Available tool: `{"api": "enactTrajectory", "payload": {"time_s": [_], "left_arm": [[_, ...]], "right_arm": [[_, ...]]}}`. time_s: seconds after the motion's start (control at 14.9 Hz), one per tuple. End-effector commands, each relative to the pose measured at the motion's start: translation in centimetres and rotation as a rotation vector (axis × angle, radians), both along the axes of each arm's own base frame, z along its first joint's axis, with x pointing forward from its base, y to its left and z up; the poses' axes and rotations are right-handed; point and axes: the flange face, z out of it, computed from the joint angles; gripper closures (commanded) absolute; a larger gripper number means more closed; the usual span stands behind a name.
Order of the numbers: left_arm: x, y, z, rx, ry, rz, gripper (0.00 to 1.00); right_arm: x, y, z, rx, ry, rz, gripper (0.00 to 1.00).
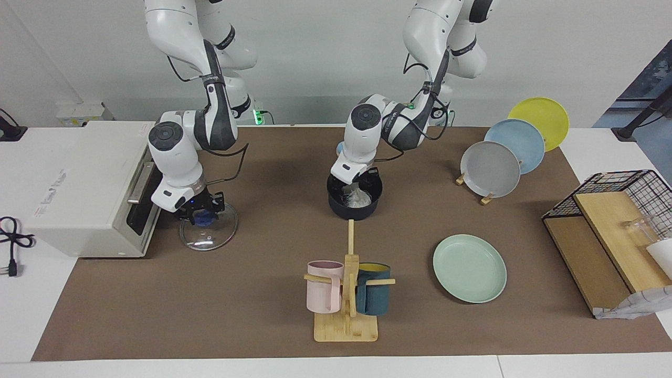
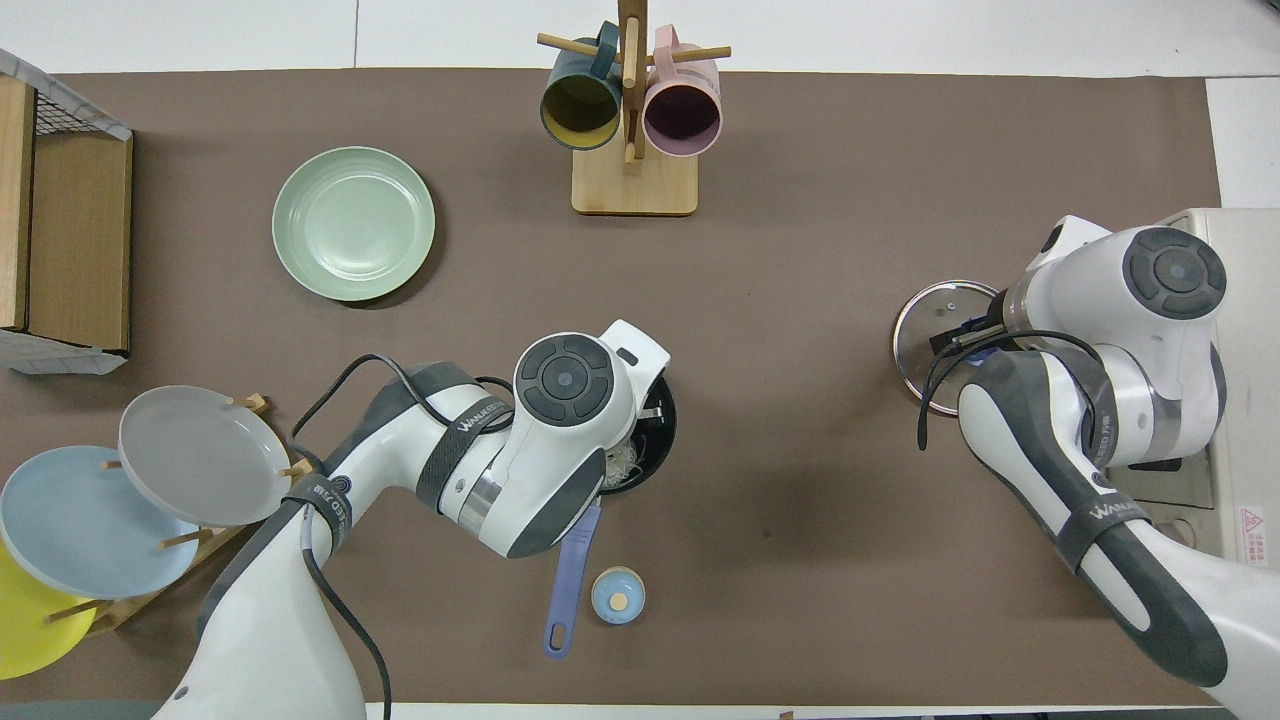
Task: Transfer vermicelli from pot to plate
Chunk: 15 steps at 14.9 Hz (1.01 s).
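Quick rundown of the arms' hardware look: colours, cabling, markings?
Both arms: glossy white rounded shells, dark grey joint sections, round grey joint caps. Loose black cables are strapped on by dark bands with white lettering. Left claw and right claw are black; the blue by the right is the glass lid's knob.
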Motion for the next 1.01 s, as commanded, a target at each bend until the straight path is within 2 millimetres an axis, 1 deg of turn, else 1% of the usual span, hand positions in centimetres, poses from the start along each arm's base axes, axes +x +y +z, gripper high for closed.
{"api": "enactTrajectory", "payload": {"time_s": [0.0, 0.13, 0.2, 0.27, 0.34, 0.4, 0.47, 0.54, 0.6, 0.67, 0.74, 0.8, 0.87, 0.94], "left_arm": [[0.3, 0.5, 1.4, -0.012, -0.006, -0.004, 1.00], [0.6, 1.0, 4.2, -0.007, 0.001, -0.005, 1.00], [1.2, 1.8, 5.8, -0.005, 0.003, 0.001, 1.00], [1.6, 2.5, 7.3, -0.003, 0.010, 0.011, 1.00], [1.7, 2.8, 9.0, -0.004, 0.009, 0.013, 1.00], [2.0, 3.3, 10.5, 0.000, 0.017, 0.020, 1.00], [2.6, 4.2, 12.2, 0.003, 0.022, 0.035, 1.00], [2.9, 4.6, 14.3, 0.005, 0.028, 0.033, 1.00], [3.7, 5.4, 16.4, 0.003, 0.032, 0.023, 1.00], [5.1, 7.1, 18.6, -0.013, 0.042, 0.025, 1.00], [6.3, 8.8, 20.6, -0.037, 0.044, 0.024, 1.00], [8.0, 11.3, 22.6, -0.060, 0.041, 0.030, 1.00], [9.9, 14.5, 23.9, -0.080, 0.040, 0.052, 1.00], [11.6, 17.1, 24.1, -0.096, 0.038, 0.079, 1.00]], "right_arm": [[1.8, 0.0, 7.9, 0.006, 0.055, -0.022, 0.00], [2.6, 0.1, 14.0, 0.011, 0.086, -0.044, 0.00], [2.5, 0.1, 16.2, 0.010, 0.088, -0.051, 0.00], [1.9, 0.0, 18.5, 0.008, 0.082, -0.072, 0.00], [0.8, -0.1, 20.5, 0.006, 0.070, -0.100, 0.00], [-0.6, -0.7, 22.9, 0.005, 0.059, -0.116, 0.00], [-1.9, -1.0, 24.5, 0.007, 0.065, -0.123, 0.00], [-3.3, -0.9, 25.0, 0.002, 0.098, -0.128, 0.00], [-4.2, -0.9, 25.1, -0.004, 0.133, -0.133, 0.00], [-4.5, -0.9, 25.0, -0.007, 0.161, -0.138, 0.00], [-4.5, -1.1, 25.1, -0.006, 0.153, -0.140, 0.00], [-4.3, -1.0, 25.0, -0.004, 0.136, -0.143, 0.00], [-3.9, -1.0, 25.0, -0.004, 0.129, -0.152, 0.00], [-3.7, -0.7, 24.8, -0.006, 0.136, -0.153, 0.00]]}}
